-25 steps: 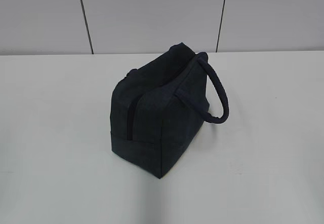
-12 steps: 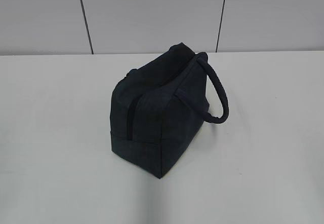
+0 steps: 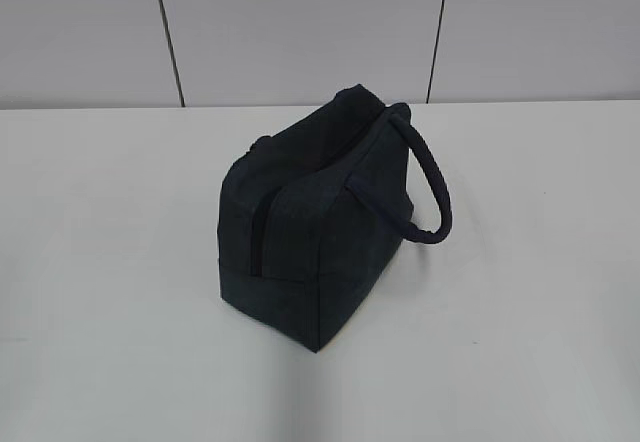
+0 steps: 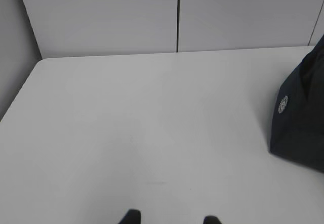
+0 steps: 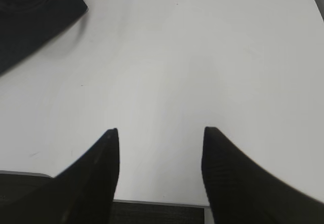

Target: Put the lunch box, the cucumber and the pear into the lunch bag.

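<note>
The dark navy lunch bag [image 3: 315, 227] stands in the middle of the white table, its zipper line along the top and down the near end and its padded loop handle [image 3: 430, 177] hanging to the right. It also shows at the right edge of the left wrist view [image 4: 301, 117] and in the top left corner of the right wrist view [image 5: 35, 16]. The lunch box, the cucumber and the pear are out of view. My left gripper [image 4: 172, 219] is open and empty, high over bare table. My right gripper [image 5: 161, 133] is open and empty near the table's front edge.
The white table [image 3: 120, 262] runs to a grey panelled wall [image 3: 300, 32] at the back. The table's rounded left corner [image 4: 43, 62] shows in the left wrist view. Neither arm appears in the exterior view.
</note>
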`<action>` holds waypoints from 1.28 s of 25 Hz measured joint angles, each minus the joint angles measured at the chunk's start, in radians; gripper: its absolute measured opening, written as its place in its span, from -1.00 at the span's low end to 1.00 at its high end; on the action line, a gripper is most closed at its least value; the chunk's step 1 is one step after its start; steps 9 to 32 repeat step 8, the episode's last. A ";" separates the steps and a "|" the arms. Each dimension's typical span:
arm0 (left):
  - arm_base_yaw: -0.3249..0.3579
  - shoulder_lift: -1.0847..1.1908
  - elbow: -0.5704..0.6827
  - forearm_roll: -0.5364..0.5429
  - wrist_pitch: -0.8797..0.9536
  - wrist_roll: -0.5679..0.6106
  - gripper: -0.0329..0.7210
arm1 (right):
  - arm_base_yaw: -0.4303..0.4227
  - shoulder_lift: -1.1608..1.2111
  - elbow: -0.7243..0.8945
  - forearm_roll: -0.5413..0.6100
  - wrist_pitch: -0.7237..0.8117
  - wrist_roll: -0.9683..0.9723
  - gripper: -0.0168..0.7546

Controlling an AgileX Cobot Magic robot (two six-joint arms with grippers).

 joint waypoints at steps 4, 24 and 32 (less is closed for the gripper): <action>0.000 0.000 0.000 0.000 0.000 -0.001 -0.30 | 0.000 0.000 0.000 0.000 0.000 0.000 0.11; 0.000 0.000 0.000 0.000 0.000 -0.001 -0.30 | 0.000 0.000 0.000 0.000 0.000 0.000 0.11; 0.000 0.000 0.000 0.000 0.000 -0.001 -0.30 | 0.000 0.000 0.000 0.000 0.000 0.000 0.11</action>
